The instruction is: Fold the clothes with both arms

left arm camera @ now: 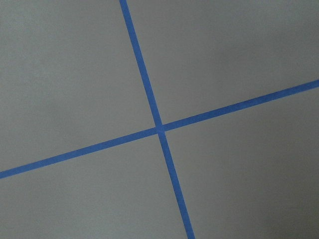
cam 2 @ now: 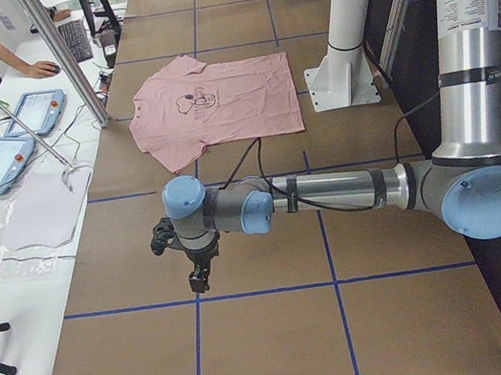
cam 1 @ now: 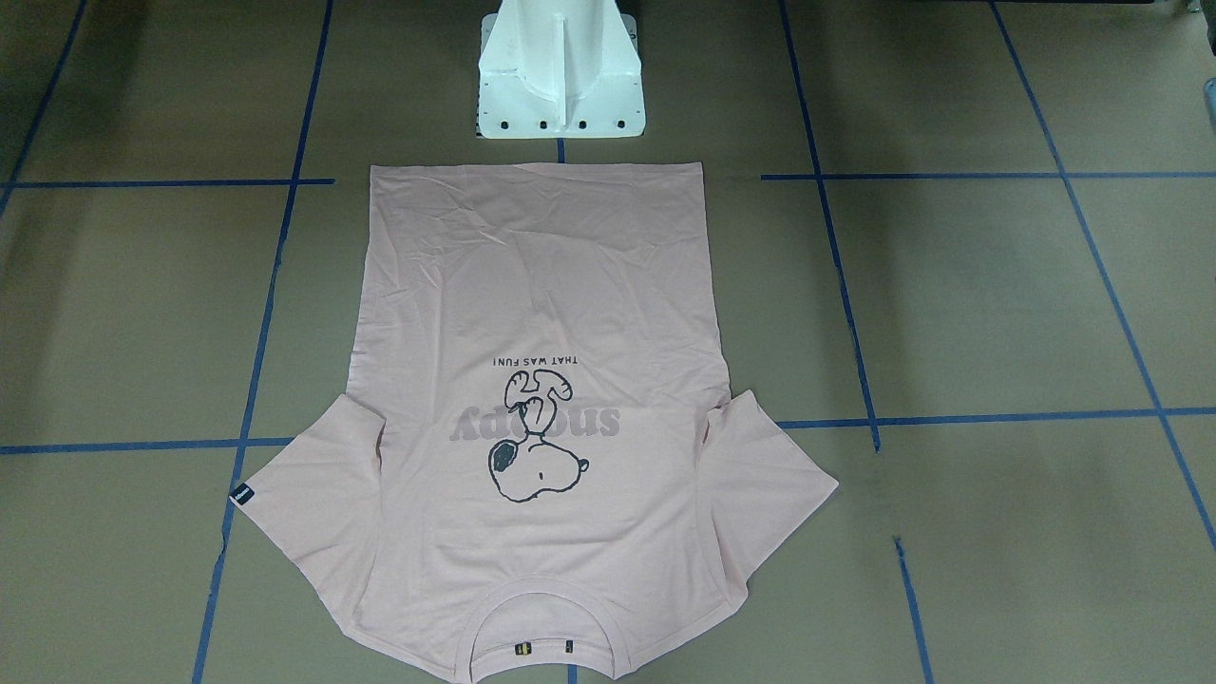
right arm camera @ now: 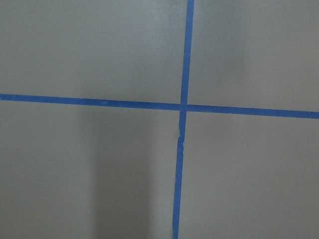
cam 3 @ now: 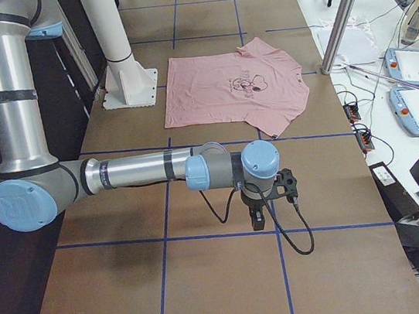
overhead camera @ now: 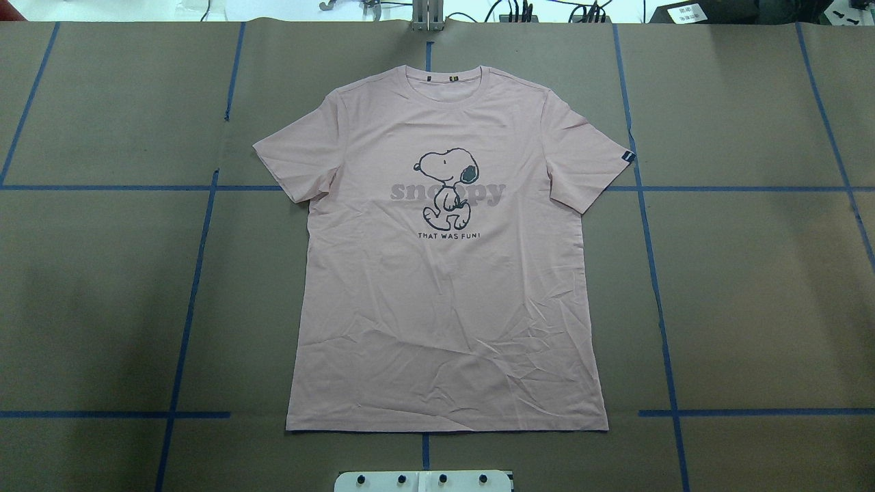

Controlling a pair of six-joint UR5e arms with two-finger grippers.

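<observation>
The brown table [cam 2: 280, 357], gridded with blue tape [left arm camera: 159, 128], fills the foreground. Over it the left arm [cam 2: 329, 191] stretches level, its left gripper [cam 2: 197, 279] pointing down; the right arm [cam 3: 141, 170] and right gripper [cam 3: 257, 220] mirror them. I cannot tell whether either gripper is spread or closed. Beyond, well apart from both, the pink T-shirt [overhead camera: 444, 307] lies flat, print up, hem toward the white pedestal [cam 1: 560, 85].

The overhead view looks down from behind the pedestal [overhead camera: 424, 480]; the front view faces it from across the table [cam 1: 950, 304]. Both share the T-shirt [overhead camera: 444, 307]. The side views look along the table from opposite ends. Both wrist cameras look close down onto blue tape [left arm camera: 159, 128].
</observation>
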